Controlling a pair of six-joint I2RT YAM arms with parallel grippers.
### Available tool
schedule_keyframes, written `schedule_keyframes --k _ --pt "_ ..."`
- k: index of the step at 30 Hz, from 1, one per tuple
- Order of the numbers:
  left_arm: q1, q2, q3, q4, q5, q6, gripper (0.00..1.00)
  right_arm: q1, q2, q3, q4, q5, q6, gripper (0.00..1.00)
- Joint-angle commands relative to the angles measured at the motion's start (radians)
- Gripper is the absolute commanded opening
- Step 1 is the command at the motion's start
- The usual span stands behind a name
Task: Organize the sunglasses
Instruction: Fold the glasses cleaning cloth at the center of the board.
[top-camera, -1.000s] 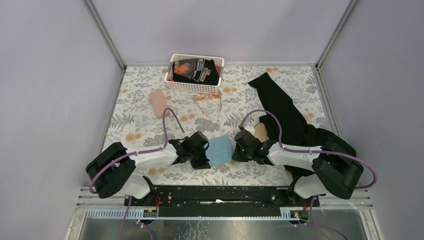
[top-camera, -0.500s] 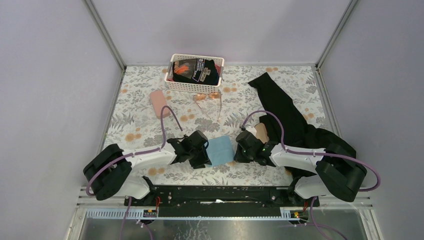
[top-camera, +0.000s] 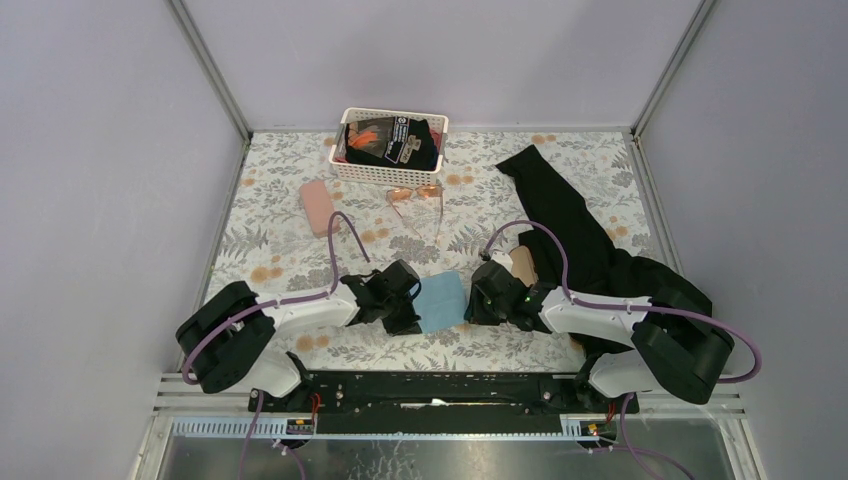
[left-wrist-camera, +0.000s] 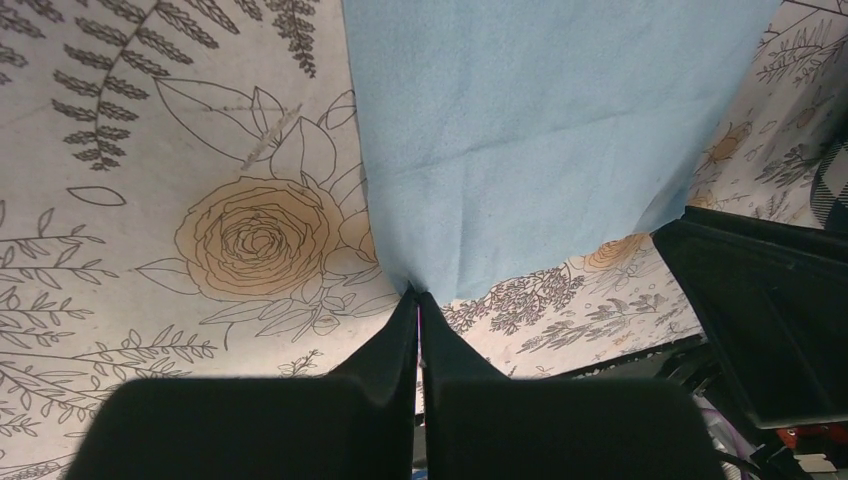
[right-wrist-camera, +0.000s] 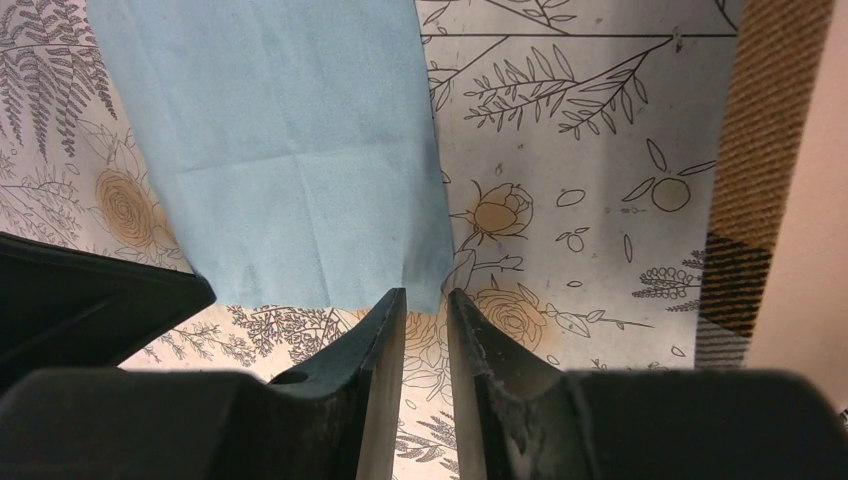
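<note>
Past second: little moved, cloth (top-camera: 441, 301) barely shifted, both grippers stay at its near corners. At near-left corner, left gripper (left-wrist-camera: 418, 296) pinched shut on soft matte blue fabric, which puckers at tips. Beyond cloth, wire-framed sunglasses (top-camera: 415, 197), orange-pink lenses, lie untouched. At near-right corner, right gripper (right-wrist-camera: 425, 300), jaws narrowly apart. Likely cloth-handling step; sunglasses themselves not begun.
</note>
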Motion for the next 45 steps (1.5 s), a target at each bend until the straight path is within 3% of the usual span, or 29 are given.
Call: schedule_keyframes --k 1,8,12,35,36,39,40,42,45 --pt "-0.005 0.010 -0.014 -0.026 -0.038 0.005 0.00 0.010 0.004 0.005 -0.023 0.035 -0.007 0.30" --pt "-0.004 0.002 0.002 -0.041 -0.046 0.014 0.00 0.009 0.016 -0.001 -0.005 0.024 -0.002 0.28" --pt "-0.005 -0.003 0.002 -0.044 -0.044 0.013 0.00 0.009 0.006 -0.001 0.000 0.014 0.002 0.00" --pt "0.020 -0.068 0.059 -0.116 -0.052 0.056 0.00 0.009 -0.037 0.097 -0.060 0.040 -0.044 0.00" --pt "0.020 -0.063 0.057 -0.122 -0.054 0.057 0.05 0.009 -0.032 0.097 -0.059 0.038 -0.043 0.00" --pt "0.020 -0.049 0.047 -0.125 -0.051 0.056 0.34 0.009 -0.021 0.092 -0.053 0.030 -0.040 0.00" --pt "0.020 -0.045 0.044 -0.121 -0.049 0.055 0.39 0.009 -0.017 0.091 -0.053 0.029 -0.039 0.00" --pt "0.021 -0.040 0.038 -0.109 -0.045 0.053 0.46 0.009 -0.015 0.090 -0.053 0.028 -0.039 0.00" --pt "0.020 -0.019 0.035 -0.089 -0.036 0.054 0.45 0.009 -0.013 0.091 -0.053 0.031 -0.039 0.00"
